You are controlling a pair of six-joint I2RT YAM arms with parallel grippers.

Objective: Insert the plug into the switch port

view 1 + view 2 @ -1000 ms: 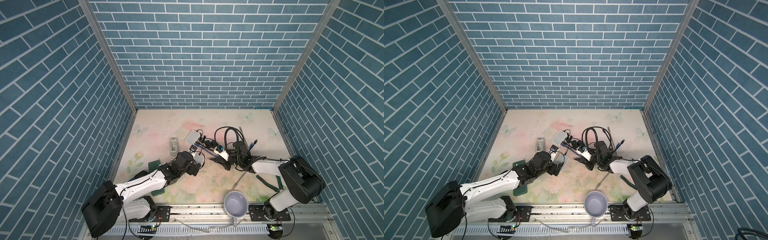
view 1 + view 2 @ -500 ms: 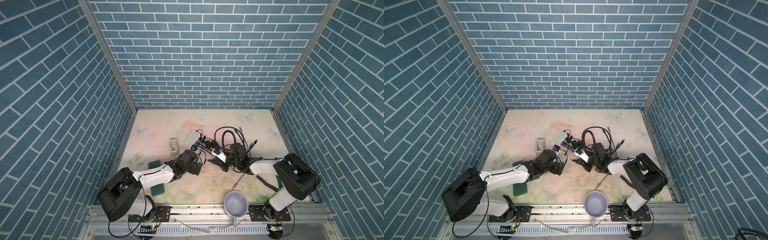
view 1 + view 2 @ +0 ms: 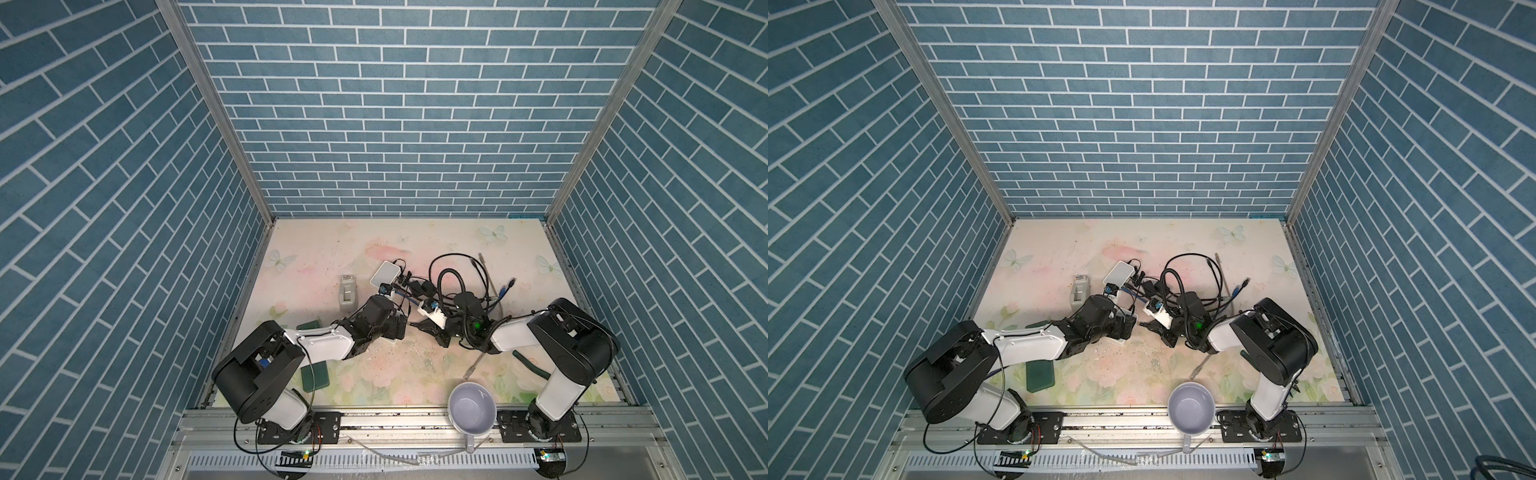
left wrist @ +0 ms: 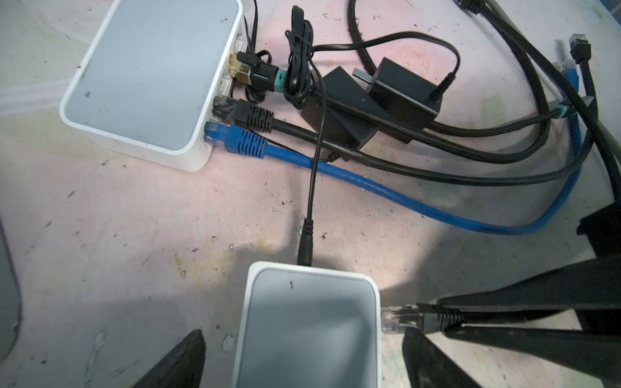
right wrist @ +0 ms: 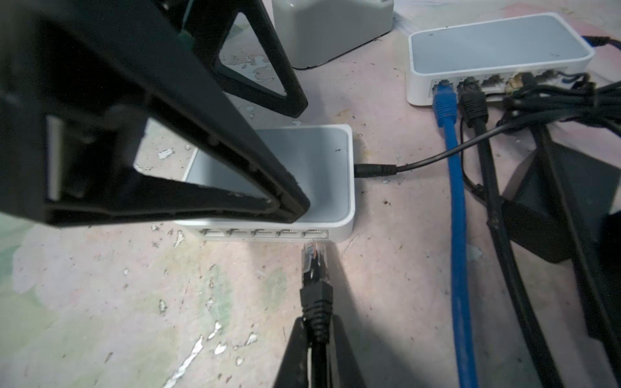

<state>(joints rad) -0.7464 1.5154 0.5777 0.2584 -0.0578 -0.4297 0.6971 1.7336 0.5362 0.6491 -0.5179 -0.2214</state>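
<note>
A small white switch (image 4: 309, 329) lies on the mat between the fingers of my left gripper (image 4: 304, 361), which is open and stands clear of it on both sides. In both top views that gripper (image 3: 397, 328) (image 3: 1127, 326) covers most of the switch. My right gripper (image 5: 317, 339) is shut on a black cable just behind its clear plug (image 5: 314, 257). The plug's tip is at the end port of the switch's port row (image 5: 265, 232); whether it has entered I cannot tell. In the left wrist view the plug (image 4: 400, 317) meets the switch's side.
A second white switch (image 3: 385, 274) (image 4: 151, 77) farther back has blue and black cables plugged in. Black adapters and tangled cables (image 4: 403, 87) lie beside it. A grey box (image 3: 348, 293), green blocks (image 3: 316, 374) and a mug (image 3: 472, 407) are near.
My left arm has folded back and its gripper has settled lower around the small switch, fingers slightly narrower. The right gripper has carried the plug a little leftward to the switch.
</note>
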